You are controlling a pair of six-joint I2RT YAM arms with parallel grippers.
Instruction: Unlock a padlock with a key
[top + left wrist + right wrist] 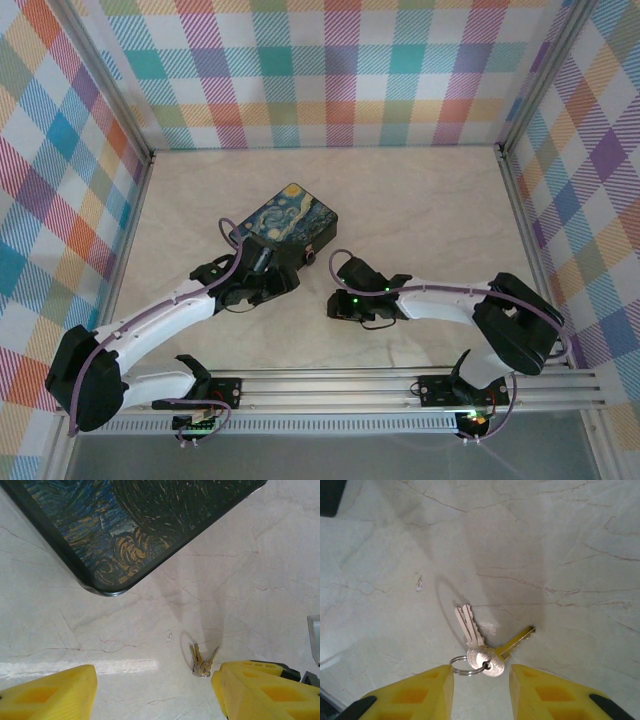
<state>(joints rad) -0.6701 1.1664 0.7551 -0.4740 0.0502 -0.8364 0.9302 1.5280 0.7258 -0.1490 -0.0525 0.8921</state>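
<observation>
plaid walls (330, 70) on three sides, pale marbled table (420, 200) between them.

left arm (160, 320) reaches in from the near left, its wrist end up against the near side of the box. right arm (450, 300) bends in from the near right and points left toward the middle of the table. the two wrist ends sit near each other, not touching.

black box (290, 222) with the starry-night lid lies flat, a little left of centre and turned at an angle. from the left wrist i see one rounded corner of it (125, 525) pointing down at the camera.

left gripper (154, 680): released, yellow fingers spread wide, bare table between them. the key lies just ahead of its right finger, apart from it.

right gripper (481, 680): released too. fingers are parted and low over the table, and the key heads lie in the gap at their tips. i see neither pad pressing on metal.

the key (469, 625), pale silver, lies flat on the table in front of the box corner, well clear of it, blade pointing away from the right gripper. a second blade lies tight beside it, and a third key (517, 642) fans off to the right, looking yellowish.

key ring (462, 666) joins the heads, right by the tip of the left-hand finger in the right wrist view. i cannot tell whether they touch.

tiny pale fleck (419, 583) on the table beyond the keys.
</observation>
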